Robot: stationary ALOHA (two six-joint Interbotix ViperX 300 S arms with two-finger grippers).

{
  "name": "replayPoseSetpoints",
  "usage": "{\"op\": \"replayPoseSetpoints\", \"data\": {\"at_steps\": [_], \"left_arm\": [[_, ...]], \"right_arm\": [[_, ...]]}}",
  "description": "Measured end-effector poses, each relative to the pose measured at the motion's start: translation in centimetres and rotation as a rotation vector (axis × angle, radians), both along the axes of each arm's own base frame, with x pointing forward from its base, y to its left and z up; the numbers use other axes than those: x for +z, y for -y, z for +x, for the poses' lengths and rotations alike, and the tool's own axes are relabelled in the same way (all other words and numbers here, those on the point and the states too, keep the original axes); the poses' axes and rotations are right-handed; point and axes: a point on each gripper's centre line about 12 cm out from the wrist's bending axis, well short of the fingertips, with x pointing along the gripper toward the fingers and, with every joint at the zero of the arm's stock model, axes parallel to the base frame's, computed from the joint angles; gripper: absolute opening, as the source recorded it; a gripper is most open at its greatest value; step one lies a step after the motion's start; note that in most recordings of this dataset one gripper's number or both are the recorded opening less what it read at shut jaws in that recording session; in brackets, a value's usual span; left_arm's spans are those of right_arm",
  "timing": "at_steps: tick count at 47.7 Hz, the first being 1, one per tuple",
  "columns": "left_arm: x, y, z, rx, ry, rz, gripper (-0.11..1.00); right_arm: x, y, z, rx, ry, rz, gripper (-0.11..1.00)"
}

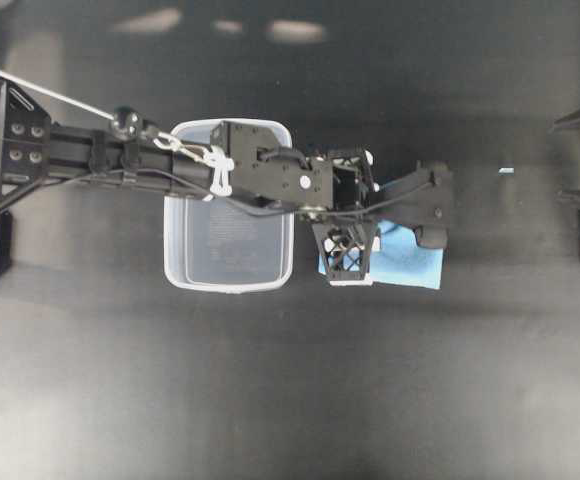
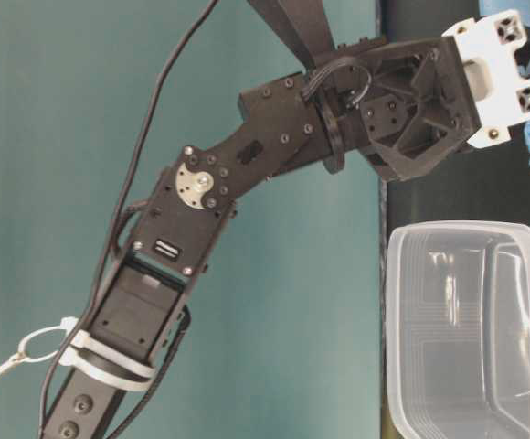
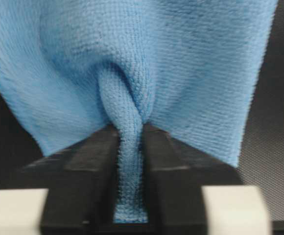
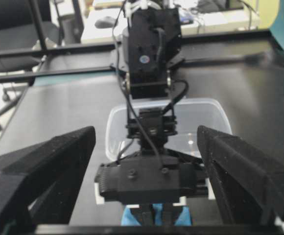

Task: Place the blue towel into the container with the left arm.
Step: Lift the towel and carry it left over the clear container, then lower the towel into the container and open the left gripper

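Blue towel [image 3: 181, 73] fold pinched between left gripper [image 3: 130, 161] jaws, seen best by wrist; overhead shows container [image 1: 185, 262] beside.

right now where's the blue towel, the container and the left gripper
blue towel [image 3: 191, 73]: left wrist view, flat cloth right of the pinched fold
container [image 1: 175, 262]: overhead view, left rim
left gripper [image 3: 130, 161]: left wrist view, between the fingertips, shut on the fold
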Motion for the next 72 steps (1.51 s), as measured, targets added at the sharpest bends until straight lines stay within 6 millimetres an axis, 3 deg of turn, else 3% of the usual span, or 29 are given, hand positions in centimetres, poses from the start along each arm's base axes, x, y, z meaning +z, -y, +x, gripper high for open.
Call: {"op": "replayPoseSetpoints", "data": {"at_steps": [4, 8, 15, 18, 23, 30, 37, 53, 61, 72], "left_arm": [[1.2, 0.0, 0.2, -0.001, 0.025, 0.001, 0.07], [3.9, -0.1, 0.5, 0.003, 0.068, 0.001, 0.07], [10.9, -0.4, -0.1, 0.011, 0.141, 0.002, 0.07], [13.9, -0.5, -1.2, 0.015, 0.155, 0.002, 0.07], [17.2, -0.7, -3.4, 0.022, 0.141, 0.004, 0.07], [19.8, -1.2, -7.3, 0.039, 0.106, 0.003, 0.07], [19.1, -1.1, -10.9, 0.039, 0.062, 0.003, 0.07], [14.2, -1.9, -18.2, 0.069, 0.019, -0.001, 0.07], [12.8, -1.7, -19.5, 0.056, 0.032, 0.001, 0.07], [11.9, -1.9, -19.3, 0.072, 0.031, -0.004, 0.07]], "right_arm": [[0.0, 0.0, 0.0, -0.002, 0.0, 0.0, 0.8], [0.0, 0.0, 0.0, -0.003, 0.0, 0.0, 0.8], [0.0, 0.1, 0.0, -0.005, 0.003, 0.0, 0.8], [0.0, 0.1, -0.1, -0.006, 0.002, 0.0, 0.8], [0.1, 0.1, -0.1, -0.008, 0.003, 0.0, 0.8], [0.1, 0.1, -0.1, -0.008, 0.003, 0.0, 0.8], [0.1, 0.1, -0.1, -0.009, 0.005, 0.0, 0.8], [0.1, 0.2, -0.1, -0.011, 0.005, 0.0, 0.8], [0.1, 0.1, -0.1, -0.009, 0.005, 0.0, 0.8], [0.1, 0.2, -0.1, -0.011, 0.005, 0.0, 0.8]]}}
